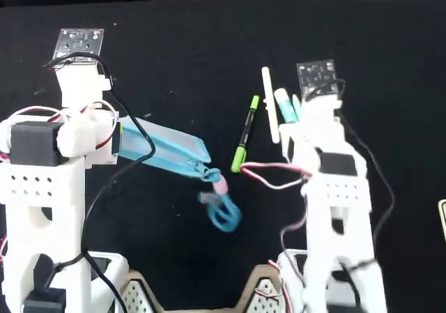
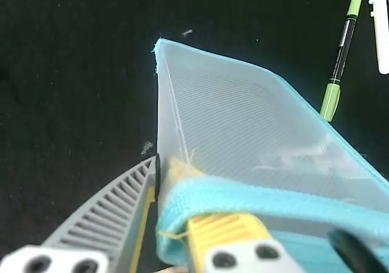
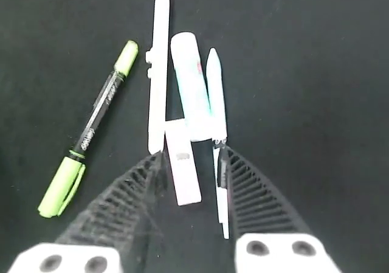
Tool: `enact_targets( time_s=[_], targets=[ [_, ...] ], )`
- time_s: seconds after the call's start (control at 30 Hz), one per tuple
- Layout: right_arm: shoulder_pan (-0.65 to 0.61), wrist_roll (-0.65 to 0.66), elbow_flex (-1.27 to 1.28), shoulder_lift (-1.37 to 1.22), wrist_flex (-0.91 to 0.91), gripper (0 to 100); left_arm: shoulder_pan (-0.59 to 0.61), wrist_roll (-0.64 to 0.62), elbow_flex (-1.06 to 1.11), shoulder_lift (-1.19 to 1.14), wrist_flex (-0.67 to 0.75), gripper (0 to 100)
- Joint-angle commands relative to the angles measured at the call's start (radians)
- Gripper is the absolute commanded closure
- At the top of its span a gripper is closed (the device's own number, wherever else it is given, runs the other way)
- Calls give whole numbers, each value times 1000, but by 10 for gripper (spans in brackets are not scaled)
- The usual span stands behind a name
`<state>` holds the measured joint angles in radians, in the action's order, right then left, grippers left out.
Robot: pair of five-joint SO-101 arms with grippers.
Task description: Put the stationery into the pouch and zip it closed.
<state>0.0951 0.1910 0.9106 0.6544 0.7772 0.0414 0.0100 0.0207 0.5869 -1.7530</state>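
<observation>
Pouch (image 1: 164,148) sits over the black worktop (image 1: 174,62), held at one end by L jaws, which are pressed together on its teal zip edge (image 2: 255,203). Its other end points toward the pens, w/ a blue-and-pink zip charm (image 1: 224,214) trailing off it. Can't tell if the mouth is open.

Stationery is all outside the pouch, grouped by the R arm. Green highlighter (image 3: 91,133) lies a bit apart. Long white pen (image 3: 158,72), teal-and-white stick (image 3: 188,90) and thin white pen (image 3: 215,96) lie side by side, nearly touching. R jaws are spread, holding nothing, and straddle a small white-and-pink block, w/ the thin pen just inside one finger.

Step in hand, prob.: first pick. To do it well:
- Take one item only. As set, closing would likely catch block + thin pen together, so shift toward the block first.
- Grip nearer mid-length so the item doesn't swing.
- Get low before closing, since round bodies roll.
- L arm should hold the pouch edge steady so the mouth faces the incoming item.
- Risk: nudging the long white pen out of reach.
</observation>
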Motion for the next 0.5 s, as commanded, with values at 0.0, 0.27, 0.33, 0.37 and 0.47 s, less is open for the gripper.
enact_targets(
  time_s=[0.0, 0.27, 0.33, 0.37, 0.47],
  targets=[
    [17, -5, -145, -194, -37, 871, -8, 11, -27, 14, 23, 970],
    [15, 38, -311, -507, -29, 871, -1, 18, 35, 25, 31, 970],
    [2, 107, -331, -547, -3, 871, -1, 18, 68, 25, 31, 970],
    [-3, 138, -340, -562, 11, 871, -1, 18, 88, 25, 31, 970],
    [-2, 210, -361, -604, 18, 871, -4, 18, 143, 25, 37, 970]
  ],
)
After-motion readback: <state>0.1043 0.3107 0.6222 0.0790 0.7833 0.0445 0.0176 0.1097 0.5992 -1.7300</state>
